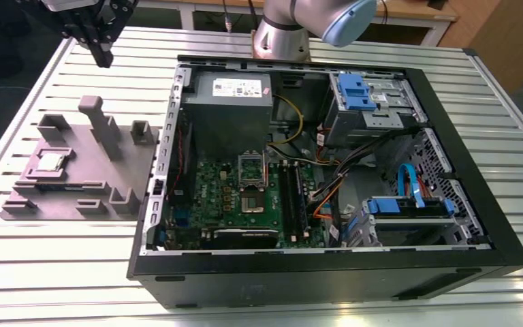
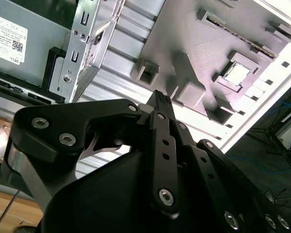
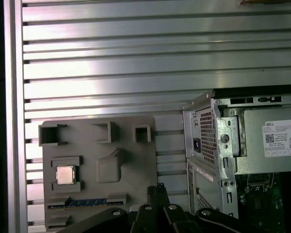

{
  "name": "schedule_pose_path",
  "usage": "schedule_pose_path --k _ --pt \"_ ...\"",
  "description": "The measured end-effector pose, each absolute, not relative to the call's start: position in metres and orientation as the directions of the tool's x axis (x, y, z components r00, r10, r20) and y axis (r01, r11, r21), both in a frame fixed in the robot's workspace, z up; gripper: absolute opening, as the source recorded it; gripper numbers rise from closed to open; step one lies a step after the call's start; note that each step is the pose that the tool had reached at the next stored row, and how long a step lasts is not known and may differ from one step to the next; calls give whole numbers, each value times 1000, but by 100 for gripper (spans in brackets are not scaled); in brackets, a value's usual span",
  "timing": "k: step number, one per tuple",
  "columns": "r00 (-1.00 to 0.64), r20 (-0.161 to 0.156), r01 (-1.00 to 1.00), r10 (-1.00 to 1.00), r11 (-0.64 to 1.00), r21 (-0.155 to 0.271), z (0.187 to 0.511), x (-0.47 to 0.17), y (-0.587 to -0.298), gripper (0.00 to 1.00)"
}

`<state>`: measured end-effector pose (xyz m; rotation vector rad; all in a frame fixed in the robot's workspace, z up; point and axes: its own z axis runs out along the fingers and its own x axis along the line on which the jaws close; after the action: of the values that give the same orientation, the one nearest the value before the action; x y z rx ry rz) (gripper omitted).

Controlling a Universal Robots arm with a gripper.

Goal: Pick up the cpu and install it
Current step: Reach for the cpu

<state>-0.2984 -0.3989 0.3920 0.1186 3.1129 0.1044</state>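
- The cpu [image 1: 52, 161] sits in a square recess of the grey-mauve holder block [image 1: 107, 170]. The block lies on the tabletop [image 1: 62, 272] near the edge on the exterior view's left.
- The gripper [image 1: 104, 60] hangs above the tabletop's far left corner in the exterior view, well apart from the cpu. Its fingers [image 2: 160, 126] are clenched together on nothing.
- The open computer case [image 1: 334, 272] lies beside the block, with the socket frame [image 1: 252, 178] exposed on its motherboard.
- Assessment: pickup is not yet done and installation is not yet begun. Both steps are judged outstanding.
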Motion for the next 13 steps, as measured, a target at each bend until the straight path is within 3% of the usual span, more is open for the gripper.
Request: schedule_pose_path --k 13 --pt "-997 -22 75 77 995 68 392 -303 -399 10"
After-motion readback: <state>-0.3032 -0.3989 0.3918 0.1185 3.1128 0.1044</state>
